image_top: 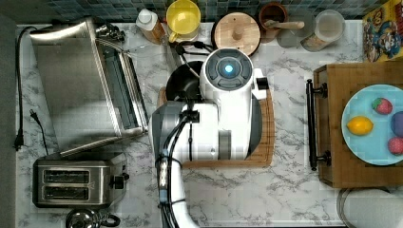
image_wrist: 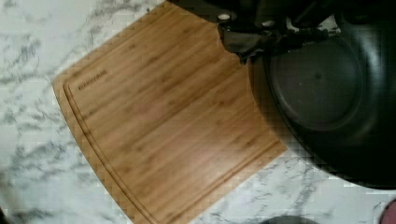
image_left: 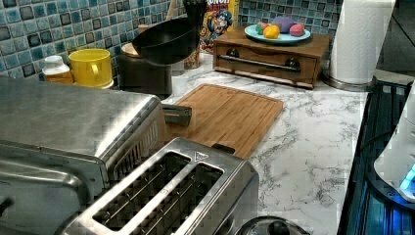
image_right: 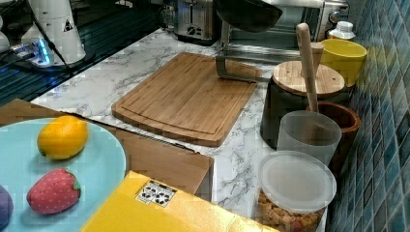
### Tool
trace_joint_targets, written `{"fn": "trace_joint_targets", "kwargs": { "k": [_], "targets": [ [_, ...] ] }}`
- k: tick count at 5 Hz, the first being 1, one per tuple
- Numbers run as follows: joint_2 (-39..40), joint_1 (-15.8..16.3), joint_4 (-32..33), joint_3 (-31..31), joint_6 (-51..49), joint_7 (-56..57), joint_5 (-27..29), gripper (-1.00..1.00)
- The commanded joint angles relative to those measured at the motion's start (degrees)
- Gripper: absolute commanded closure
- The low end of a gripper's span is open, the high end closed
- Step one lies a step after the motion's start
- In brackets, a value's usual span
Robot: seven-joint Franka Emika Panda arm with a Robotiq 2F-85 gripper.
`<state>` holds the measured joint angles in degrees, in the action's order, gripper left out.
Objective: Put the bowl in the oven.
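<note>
The bowl point(image_left: 164, 40) was held aloft, gripped by the jaws; it should be kept level toward the oven point(image_top: 81, 85).

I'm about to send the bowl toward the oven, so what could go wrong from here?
1. The bowl hangs tilted in the air, gripped at its rim by the gripper; it could slip.
2. The yellow mug and the lidded pot stand close below its path.
3. It may catch on the oven door or rack.

Marble counter point(image_top: 285, 190) under cutting board point(image_top: 266, 152), oven point(image_top: 76, 85), toaster point(image_top: 71, 183)
</note>
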<state>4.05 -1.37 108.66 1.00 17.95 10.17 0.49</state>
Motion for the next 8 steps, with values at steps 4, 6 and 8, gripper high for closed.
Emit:
{"fn": "trace_joint_targets", "kwargs": {
  "k": [4, 6, 8],
  "targets": [
    [13.6, 3.0, -17.9, 8.1, 22.3, 31.6, 10.7, 1.00],
    [19.4, 4.9, -23.4, 9.5, 17.2, 29.7, 6.4, 1.00],
    [25.7, 6.5, -27.7, 11.1, 16.2, 30.5, 7.6, 1.00]
  ]
}}
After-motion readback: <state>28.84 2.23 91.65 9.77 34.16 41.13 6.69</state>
